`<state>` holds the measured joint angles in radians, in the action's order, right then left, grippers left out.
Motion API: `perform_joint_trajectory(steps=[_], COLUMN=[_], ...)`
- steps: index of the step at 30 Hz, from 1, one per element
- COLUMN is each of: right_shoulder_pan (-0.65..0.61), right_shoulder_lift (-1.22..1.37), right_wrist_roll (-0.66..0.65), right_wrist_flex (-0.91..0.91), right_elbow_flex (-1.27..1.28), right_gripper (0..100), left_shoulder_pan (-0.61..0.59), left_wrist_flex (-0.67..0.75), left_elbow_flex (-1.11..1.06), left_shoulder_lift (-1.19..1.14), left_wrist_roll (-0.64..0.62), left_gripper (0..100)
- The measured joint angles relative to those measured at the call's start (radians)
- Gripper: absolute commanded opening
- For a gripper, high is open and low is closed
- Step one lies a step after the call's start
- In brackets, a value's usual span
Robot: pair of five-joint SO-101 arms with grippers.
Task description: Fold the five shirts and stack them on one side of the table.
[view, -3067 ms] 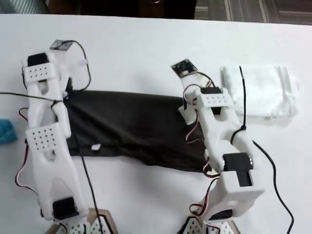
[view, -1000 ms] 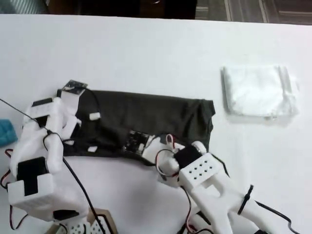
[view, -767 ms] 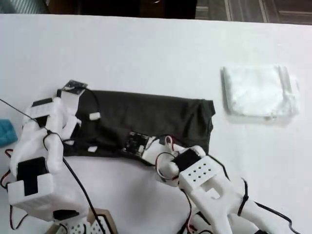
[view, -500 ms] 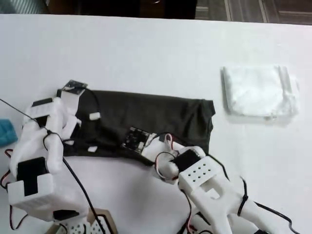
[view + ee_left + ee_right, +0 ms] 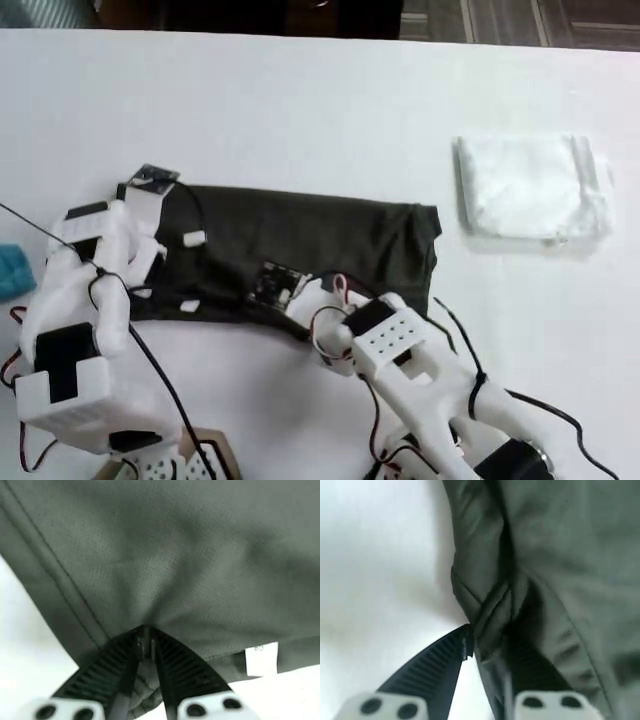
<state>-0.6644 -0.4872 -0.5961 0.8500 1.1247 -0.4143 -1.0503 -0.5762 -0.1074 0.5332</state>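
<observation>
At the desk's (image 5: 300, 90) left edge lies a small teal item (image 5: 12, 270), just beside the left arm (image 5: 80, 300). The left claw (image 5: 145, 642) is at the left end of the dark shirt (image 5: 300, 245), with its fingertips together and a pinch of fabric clamped between them. A small white label (image 5: 261, 658) sits near that shirt's hem; its print is too small to tell. The dark shirt lies flat as a long band across the desk's middle, well apart from the far edge. The right claw (image 5: 487, 647) is at the shirt's near edge, closed on a bunched fold of cloth. To the right, apart from the dark shirt, a folded white shirt (image 5: 530, 187) lies near the desk's right side.
</observation>
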Motion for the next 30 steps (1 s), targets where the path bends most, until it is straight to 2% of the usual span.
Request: perform_joint_trajectory(steps=[15, 25, 30], right_shoulder_pan=[0.000, -0.005, 0.028], right_shoulder_lift=[-0.259, -0.272, -0.272], right_wrist_roll=[0.002, 0.002, 0.002], right_wrist_flex=[0.249, 0.249, 0.255], right_elbow_flex=[-0.058, -0.020, -0.101], right_gripper=[2.4, 2.1, 2.4], left_shoulder_pan=[0.000, 0.000, 0.000], left_wrist_flex=[0.000, 0.000, 0.000], left_elbow_flex=[0.000, 0.000, 0.000], left_shoulder_lift=[0.000, 0.000, 0.000], left_wrist_roll=[0.000, 0.000, 0.000], left_gripper=[3, 3, 3])
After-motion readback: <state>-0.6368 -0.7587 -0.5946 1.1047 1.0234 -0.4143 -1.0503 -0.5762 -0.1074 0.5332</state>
